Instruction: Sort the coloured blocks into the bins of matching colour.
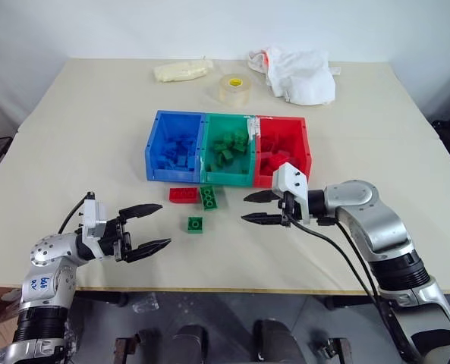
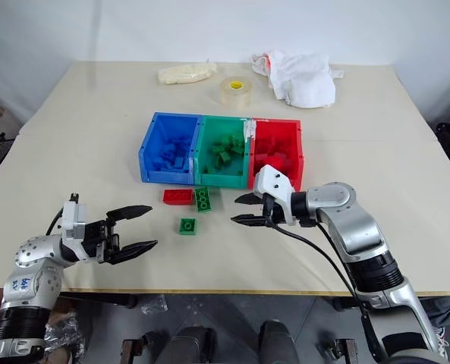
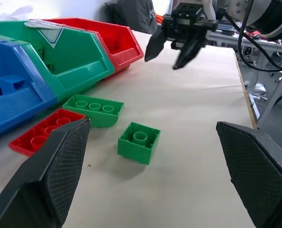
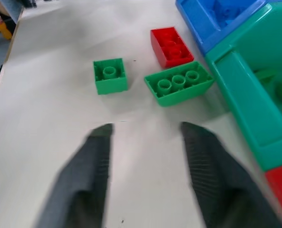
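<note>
- On my feed the three joined bins sit mid-worktop (image 1: 80, 136) in a row: the blue bin (image 1: 173, 145) on the left, the green bin (image 1: 227, 150) in the middle, the red bin (image 1: 282, 149) on the right. Each already holds bricks of its own colour.
- Three loose blocks lie on the worktop just in front of the bins: a flat red block (image 1: 183, 195) in front of the blue bin, a long green block (image 1: 209, 197) touching or just beside its right end, and a small green block (image 1: 196, 224) nearer me, apart from the other two.
- My left end effector (image 1: 149, 227) hangs low over the near left part of the worktop, pointing toward the blocks, its fingers spread wide with nothing between them.
- My right end effector (image 1: 259, 207) hangs in front of the red bin, pointing left toward the loose blocks; its fingers stand apart and carry nothing.
- At the far edge I see a clear tape roll (image 1: 234, 88), a pale yellowish bundle (image 1: 180, 70) to its left and a crumpled white cloth (image 1: 300, 74) to its right.
</note>
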### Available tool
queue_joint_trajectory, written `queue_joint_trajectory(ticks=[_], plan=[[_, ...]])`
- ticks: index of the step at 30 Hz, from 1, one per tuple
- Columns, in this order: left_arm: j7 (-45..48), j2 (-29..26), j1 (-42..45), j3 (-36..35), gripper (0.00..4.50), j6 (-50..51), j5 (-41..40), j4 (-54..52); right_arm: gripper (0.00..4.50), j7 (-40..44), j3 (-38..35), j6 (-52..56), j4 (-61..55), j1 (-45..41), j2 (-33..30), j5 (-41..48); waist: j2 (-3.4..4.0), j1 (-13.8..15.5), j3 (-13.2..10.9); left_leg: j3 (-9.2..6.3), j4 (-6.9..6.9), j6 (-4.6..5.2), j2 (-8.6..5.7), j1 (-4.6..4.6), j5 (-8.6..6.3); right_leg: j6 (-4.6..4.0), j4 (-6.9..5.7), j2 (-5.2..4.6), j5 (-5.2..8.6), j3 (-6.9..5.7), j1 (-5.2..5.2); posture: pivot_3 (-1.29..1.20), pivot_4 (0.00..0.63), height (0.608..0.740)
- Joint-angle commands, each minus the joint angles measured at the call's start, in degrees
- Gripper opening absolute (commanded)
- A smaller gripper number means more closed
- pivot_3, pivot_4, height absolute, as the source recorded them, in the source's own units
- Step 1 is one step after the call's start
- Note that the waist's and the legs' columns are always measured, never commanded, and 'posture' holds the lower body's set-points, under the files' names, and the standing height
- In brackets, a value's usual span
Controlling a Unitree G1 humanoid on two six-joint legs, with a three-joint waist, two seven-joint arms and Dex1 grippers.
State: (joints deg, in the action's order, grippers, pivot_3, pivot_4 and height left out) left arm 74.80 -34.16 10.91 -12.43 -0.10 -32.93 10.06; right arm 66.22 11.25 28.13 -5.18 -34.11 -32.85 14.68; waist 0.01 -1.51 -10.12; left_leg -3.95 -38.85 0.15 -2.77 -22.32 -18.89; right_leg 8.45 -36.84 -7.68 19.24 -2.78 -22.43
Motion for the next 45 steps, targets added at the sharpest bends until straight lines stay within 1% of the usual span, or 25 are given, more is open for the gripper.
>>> queue_joint_trajectory(ticks=[1, 3, 4, 8, 11, 17, 22, 28, 33, 37, 39, 42, 45], plan=[[0.1, -0.6, -0.7, -1.3, 4.50, -0.7, -0.1, -0.5, 3.60, 1.9, -1.3, -0.7, -2.7, 1.3, -1.9, 2.3, 0.00, 0.1, 0.0, 0.00, -0.01, 0.00, 0.00, 0.00, 0.00, 0.00, 0.00, -0.01, 0.00, 0.00, 0.01, 0.00, 0.150, 0.740], [-0.1, -0.7, -0.9, -1.4, 4.50, -0.6, -0.2, -0.7, 4.24, 3.0, -1.8, -1.0, -2.8, 2.2, -2.9, 3.1, 0.00, 0.1, 0.0, -0.02, -0.01, 0.00, -0.01, 0.00, 0.00, 0.00, 0.01, -0.01, 0.00, 0.00, 0.02, 0.00, 0.150, 0.740], [-0.1, -0.8, -1.0, -1.5, 4.50, -0.6, -0.2, -0.7, 4.45, 3.5, -2.0, -1.1, -2.9, 2.6, -3.4, 3.4, 0.00, 0.1, 0.0, -0.01, -0.01, 0.01, -0.01, 0.00, 0.00, 0.00, 0.02, -0.02, 0.00, 0.00, 0.02, 0.00, 0.150, 0.740], [-0.3, -0.8, -1.7, -1.7, 4.50, -0.6, -0.4, -1.4, 4.45, 6.5, -3.2, -2.4, -3.1, 5.6, -7.1, 5.0, 0.00, 0.1, 0.0, -0.01, 0.00, 0.01, -0.01, 0.00, 0.00, 0.00, 0.04, -0.01, 0.00, 0.00, 0.02, 0.00, 0.150, 0.740], [-0.4, -0.8, -1.9, -1.8, 4.50, -0.5, -0.4, -1.5, 4.45, 7.2, -3.3, -3.3, -2.8, 6.6, -8.8, 5.0, 0.00, 0.1, 0.0, -0.01, -0.01, 0.01, 0.00, 0.00, 0.00, 0.00, 0.08, -0.01, 0.00, 0.00, 0.04, 0.00, 0.150, 0.740], [-0.6, -1.1, -2.9, -1.1, 4.50, -0.2, 0.3, -3.1, 4.45, 5.9, -4.2, -4.9, -2.2, 7.5, -8.9, 5.0, 0.00, 0.1, 0.0, 0.00, 0.00, 0.00, 0.02, 0.00, 0.00, 0.00, 0.09, 0.00, 0.00, 0.00, 0.04, 0.00, 0.150, 0.740], [-2.1, -4.4, -7.4, -2.4, 4.50, 0.9, 1.5, -7.9, 4.45, 9.8, -7.1, -7.9, -2.2, 10.6, -12.1, 7.0, 0.00, 0.2, 0.0, -0.01, 0.03, 0.01, 0.02, -0.01, 0.00, 0.00, 0.25, -0.01, 0.00, 0.00, 0.07, 0.00, 0.150, 0.740], [-6.6, -9.6, -14.7, -5.6, 4.50, 3.9, 3.5, -14.5, 4.45, 13.1, -9.5, -9.9, 0.3, 11.4, -14.6, 8.7, 0.00, 0.2, 0.0, 0.00, 0.03, 0.01, 0.08, 0.01, -0.01, 0.00, 0.55, 0.00, 0.00, 0.03, 0.13, 0.00, 0.150, 0.740], [-8.8, -10.4, -17.2, -6.2, 4.50, 5.5, 3.2, -19.3, 4.45, 14.6, -10.4, -11.0, 1.9, 11.4, -14.5, 9.7, 0.01, 0.3, 0.0, 0.00, 0.06, 0.01, 0.08, 0.01, -0.01, 0.00, 0.68, -0.02, 0.00, 0.04, 0.17, 0.00, 0.150, 0.740], [-11.6, -9.1, -15.8, -3.1, 4.50, 6.7, 4.7, -22.7, 4.45, 15.4, -11.9, -11.8, 2.8, 11.6, -14.2, 11.6, 0.01, 1.1, 0.0, -0.01, 0.04, 0.01, 0.09, 0.02, -0.01, 0.00, 0.87, -0.02, 0.00, 0.04, 0.30, 0.00, 0.150, 0.740], [-13.5, -8.0, -13.4, 0.1, 4.50, 7.3, 6.6, -22.8, 4.45, 15.3, -12.8, -12.1, 2.9, 12.0, -14.3, 12.1, 0.02, 1.5, 0.0, -0.01, 0.04, 0.01, 0.10, 0.06, -0.01, 0.00, 0.90, -0.02, 0.00, 0.03, 0.38, 0.00, 0.150, 0.740], [-16.8, -5.5, -8.5, 5.9, 4.50, 7.4, 11.3, -21.0, 4.45, 14.1, -14.8, -11.9, 1.9, 12.6, -14.1, 13.4, 0.03, 2.0, 0.0, -0.10, -0.02, 0.01, 0.07, 0.08, -0.01, 0.00, 0.90, -0.01, 0.00, -0.02, 0.47, 0.00, 0.150, 0.740], [-20.0, -2.8, -3.8, 10.3, 4.50, 7.5, 15.5, -17.7, 4.45, 13.4, -16.9, -12.2, 0.3, 13.8, -13.7, 15.5, 0.03, 2.3, 0.0, -0.08, -0.03, 0.02, 0.04, 0.09, -0.01, 0.02, 0.89, 0.02, -0.01, -0.09, 0.49, 0.00, 0.150, 0.740]])
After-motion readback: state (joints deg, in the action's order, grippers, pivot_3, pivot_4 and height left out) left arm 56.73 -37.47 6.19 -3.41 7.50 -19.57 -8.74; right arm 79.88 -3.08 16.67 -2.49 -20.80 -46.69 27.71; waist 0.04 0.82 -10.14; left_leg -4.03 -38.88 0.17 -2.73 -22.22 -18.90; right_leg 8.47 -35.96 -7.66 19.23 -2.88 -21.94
